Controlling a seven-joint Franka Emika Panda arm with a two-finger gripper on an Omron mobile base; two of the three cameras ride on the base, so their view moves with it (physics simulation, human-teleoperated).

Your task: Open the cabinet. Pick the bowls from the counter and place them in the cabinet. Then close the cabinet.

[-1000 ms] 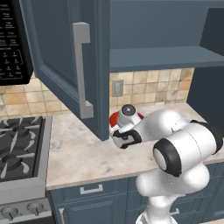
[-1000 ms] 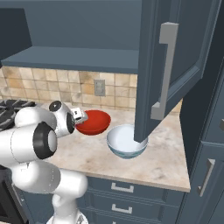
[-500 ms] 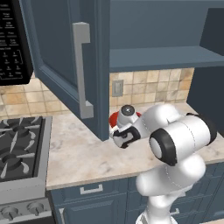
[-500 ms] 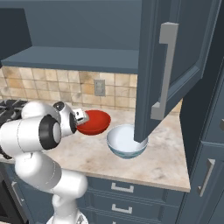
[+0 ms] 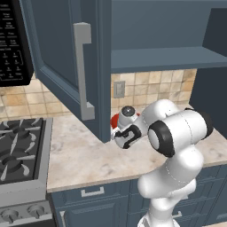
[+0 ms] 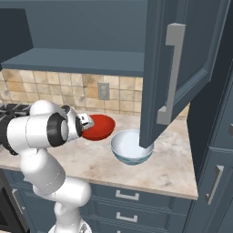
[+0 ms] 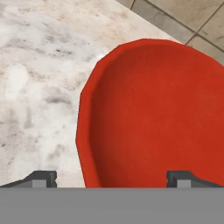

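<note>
My gripper (image 7: pixel 111 177) stands wide, holding nothing; its two tips sit at 7 and 5 o'clock in the hand view, one on each side of the red bowl's (image 7: pixel 162 118) near rim. One tip is over bare counter (image 7: pixel 39 83), the other over the bowl's hollow. I cannot tell whether either tip touches the rim.

In the right base view the red bowl (image 6: pixel 101 127) rests on the counter (image 6: pixel 168 170) near the tiled wall, and my hand (image 6: pixel 84 123) is at its 9 o'clock edge. The white bowl (image 6: pixel 132 148) stands just beside it at about 4 o'clock, nearer the counter's front edge, under the lower corner of the open cabinet door (image 6: pixel 182 59).

In the left base view the cabinet (image 5: pixel 164 57) is open, its other door (image 5: pixel 66 62) swung out with the silver handle (image 5: pixel 83 71) facing me. A sliver of red bowl (image 5: pixel 114 119) shows at 10 o'clock from my hand (image 5: pixel 126 133). The stove (image 5: pixel 20 150) lies at 9 o'clock.
</note>
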